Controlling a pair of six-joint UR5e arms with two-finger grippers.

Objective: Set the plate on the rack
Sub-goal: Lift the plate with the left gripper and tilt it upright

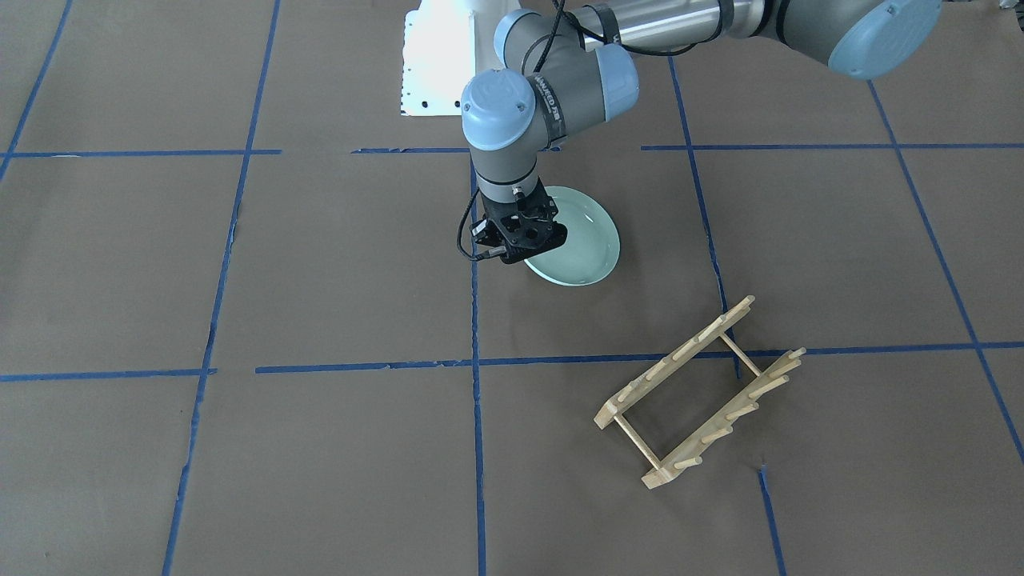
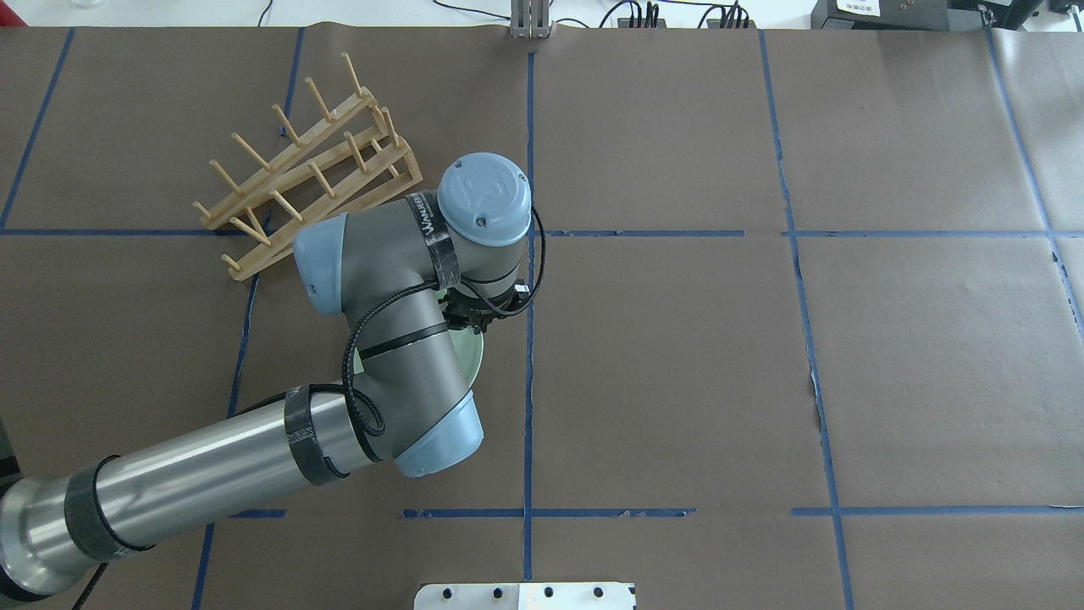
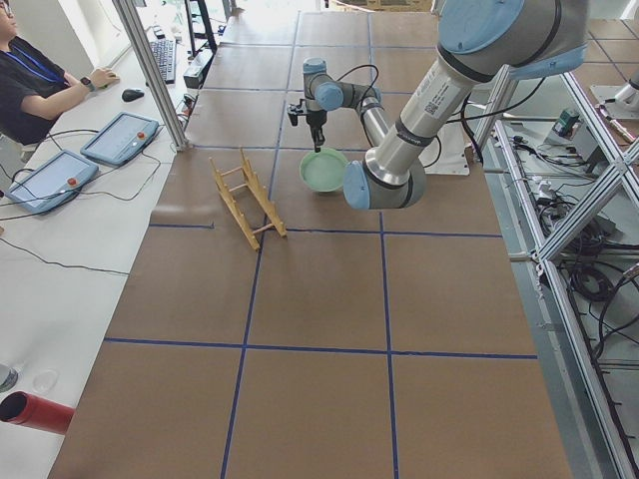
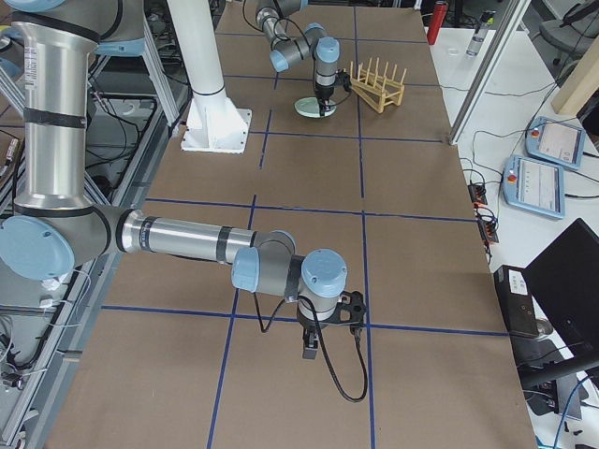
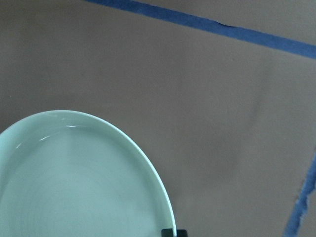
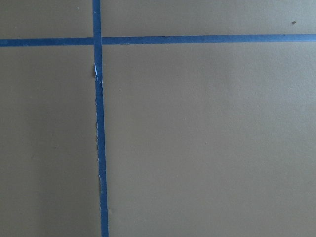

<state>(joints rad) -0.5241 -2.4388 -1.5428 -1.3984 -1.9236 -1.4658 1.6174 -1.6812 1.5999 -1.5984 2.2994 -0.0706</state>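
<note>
Jaws of the left gripper (image 1: 524, 248) stood at the rim of the plate (image 1: 584, 240), clamped on it, one black fingertip (image 5: 170, 232) seen only by the wrist camera, brown table (image 1: 320, 280) spreading around, the rack (image 1: 680, 354) well apart

The plate (image 1: 584, 248) is held at its rim by our left gripper (image 1: 518, 250). It spreads from the tool toward our left, so the tool stands over its right rim. The rack (image 1: 700, 392) sits beyond this gripper and further left, well apart from the plate. Our right gripper (image 4: 310, 351) hangs far off to the right, over the table.
</note>
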